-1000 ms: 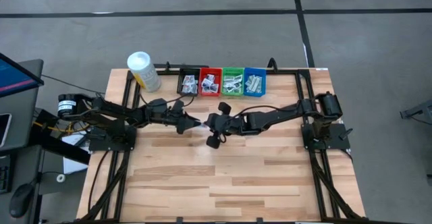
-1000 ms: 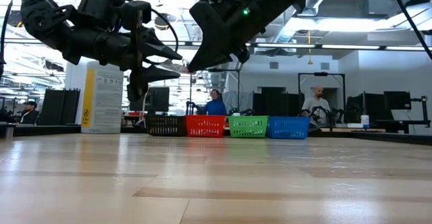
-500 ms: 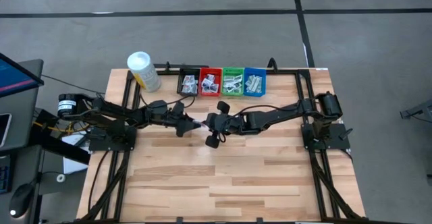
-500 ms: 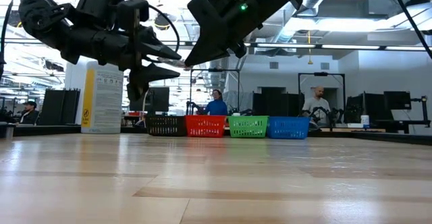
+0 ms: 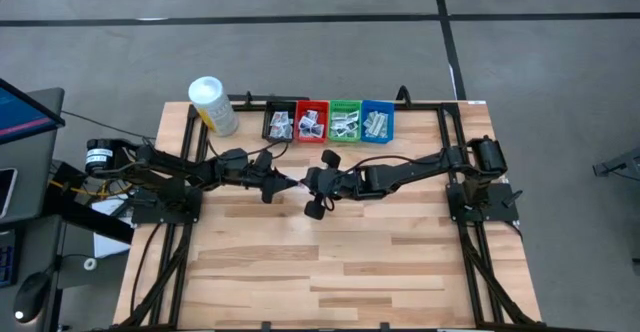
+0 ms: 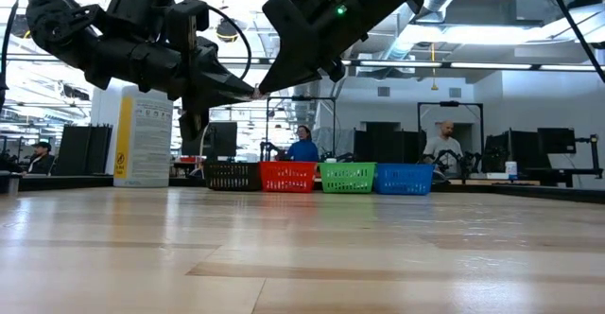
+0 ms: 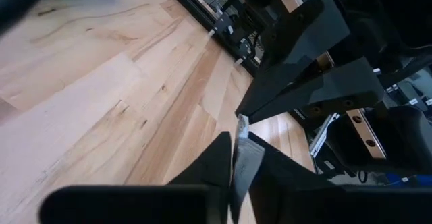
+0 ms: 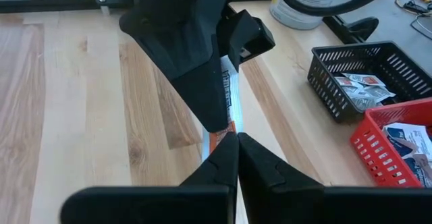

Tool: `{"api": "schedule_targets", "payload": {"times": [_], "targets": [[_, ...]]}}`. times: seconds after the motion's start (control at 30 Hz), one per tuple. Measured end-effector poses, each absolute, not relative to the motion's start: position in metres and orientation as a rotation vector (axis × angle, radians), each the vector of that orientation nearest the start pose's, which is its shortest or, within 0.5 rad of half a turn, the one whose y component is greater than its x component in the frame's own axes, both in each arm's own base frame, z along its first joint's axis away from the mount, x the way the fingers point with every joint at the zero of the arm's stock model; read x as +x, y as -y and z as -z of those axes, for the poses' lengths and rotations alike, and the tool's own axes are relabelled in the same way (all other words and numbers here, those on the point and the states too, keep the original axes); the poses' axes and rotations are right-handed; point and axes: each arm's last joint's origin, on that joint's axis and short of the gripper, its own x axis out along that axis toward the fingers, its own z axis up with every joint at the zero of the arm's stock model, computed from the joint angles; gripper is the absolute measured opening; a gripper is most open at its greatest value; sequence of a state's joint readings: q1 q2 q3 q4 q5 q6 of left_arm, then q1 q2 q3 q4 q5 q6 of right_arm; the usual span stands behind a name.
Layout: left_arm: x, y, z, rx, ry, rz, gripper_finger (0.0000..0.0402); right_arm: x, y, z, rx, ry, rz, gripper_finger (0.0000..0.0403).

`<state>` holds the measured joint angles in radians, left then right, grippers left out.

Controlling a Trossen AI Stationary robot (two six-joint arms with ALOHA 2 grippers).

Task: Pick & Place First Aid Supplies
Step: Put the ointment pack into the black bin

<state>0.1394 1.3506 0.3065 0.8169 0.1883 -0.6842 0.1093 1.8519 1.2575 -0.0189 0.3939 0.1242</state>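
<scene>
Above bare table (image 5: 340, 262), both grippers (image 5: 296, 183) pinch one packet (image 7: 244, 158).

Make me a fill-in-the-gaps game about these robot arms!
The left claw and the right claw both pinch one packet above the wooden ___.
The red bin sits between the black bin and the ___ one.
The bin farthest from the bottle is ___.
Missing words: table, green, blue.

bright overhead light, soft shadows; wrist views blurry up close.
</scene>
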Motion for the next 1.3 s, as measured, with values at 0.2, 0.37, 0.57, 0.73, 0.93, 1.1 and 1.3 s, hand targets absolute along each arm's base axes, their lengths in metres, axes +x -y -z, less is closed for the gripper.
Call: {"api": "schedule_targets", "payload": {"times": [0.2, 0.37, 0.57, 0.73, 0.93, 1.1, 1.3], "targets": [[0.23, -0.027, -0.158, -0.698, -0.232, -0.027, 0.0009, 0.406, -0.033, -0.215, -0.033, -0.576, 0.312, 0.0], [0.229, -0.029, -0.158, -0.681, -0.229, -0.032, 0.0014, 0.406, -0.033, -0.215, -0.033, -0.577, 0.31, 0.0], [0.227, -0.04, -0.158, -0.686, -0.214, -0.079, 0.0015, 0.405, -0.034, -0.215, -0.036, -0.583, 0.309, 0.0019], [0.225, -0.052, -0.158, -0.692, -0.191, -0.138, 0.0009, 0.405, -0.037, -0.215, -0.037, -0.584, 0.299, 0.0078], [0.22, -0.07, -0.158, -0.612, -0.168, -0.201, 0.0014, 0.405, -0.037, -0.214, -0.014, -0.589, 0.308, 0.0141], [0.213, -0.091, -0.159, -0.466, -0.136, -0.358, 0.0011, 0.401, -0.036, -0.21, 0.034, -0.639, 0.333, 0.0166], [0.199, -0.118, -0.159, -0.414, -0.093, -0.622, 0.0017, 0.396, -0.036, -0.204, 0.129, -0.696, 0.382, 0.0169]]}}
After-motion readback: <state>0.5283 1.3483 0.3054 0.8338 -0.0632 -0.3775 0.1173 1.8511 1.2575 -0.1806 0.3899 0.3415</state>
